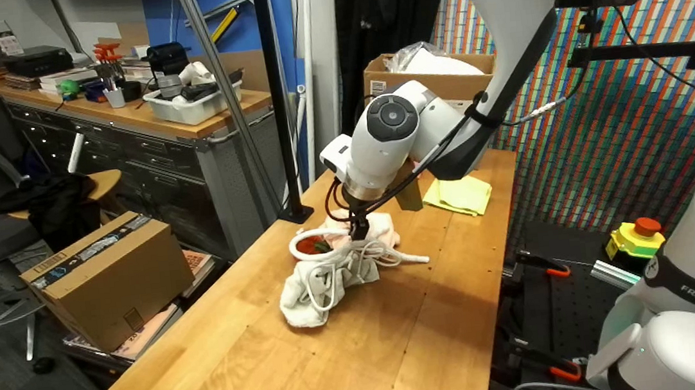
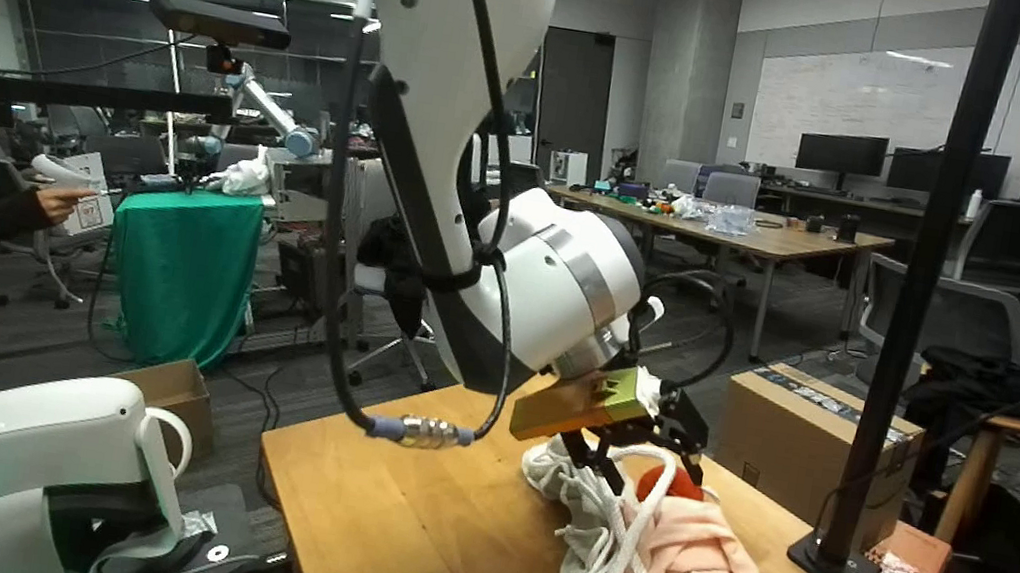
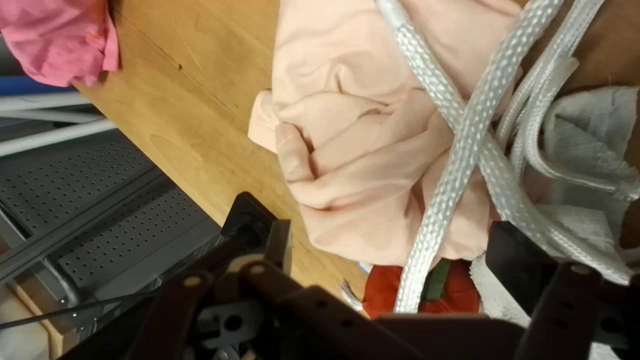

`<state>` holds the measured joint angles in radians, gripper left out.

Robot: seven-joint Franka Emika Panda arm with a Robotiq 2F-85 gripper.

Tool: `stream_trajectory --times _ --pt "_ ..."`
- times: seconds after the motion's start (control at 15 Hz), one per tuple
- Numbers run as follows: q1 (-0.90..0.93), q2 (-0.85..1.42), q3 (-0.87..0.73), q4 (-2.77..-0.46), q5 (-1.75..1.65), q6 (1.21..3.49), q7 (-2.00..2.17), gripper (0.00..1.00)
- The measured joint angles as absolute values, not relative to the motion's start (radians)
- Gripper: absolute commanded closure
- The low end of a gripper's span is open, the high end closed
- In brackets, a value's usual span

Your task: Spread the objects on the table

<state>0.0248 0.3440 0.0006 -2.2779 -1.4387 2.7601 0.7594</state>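
The jaws are standing wide nearest the wrist camera; white cord (image 3: 461, 160) between them is crossing peach cloth (image 3: 370, 165), part-hiding a red piece (image 3: 382, 292); in an exterior view yellow cloth (image 1: 460, 195) is lying apart from them; in an exterior view the desk (image 2: 395, 512) is running off-frame.

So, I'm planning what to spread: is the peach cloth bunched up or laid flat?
Bunched up: the wrist view shows the peach cloth in deep folds, white cord crossing it.
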Motion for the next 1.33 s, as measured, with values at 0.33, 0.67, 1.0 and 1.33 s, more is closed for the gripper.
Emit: stream_trajectory --times 0.33,0.67,1.0,1.33 --pt "0.006 0.477 -0.01 -2.153 -1.429 2.76 0.824 0.0" --pt "-0.033 0.547 -0.013 -2.069 -1.382 2.76 0.835 0.0" --pt "-0.067 0.551 -0.005 -2.048 -1.29 2.761 0.822 0.0" --pt "-0.073 0.551 0.001 -2.047 -1.265 2.761 0.809 0.0"
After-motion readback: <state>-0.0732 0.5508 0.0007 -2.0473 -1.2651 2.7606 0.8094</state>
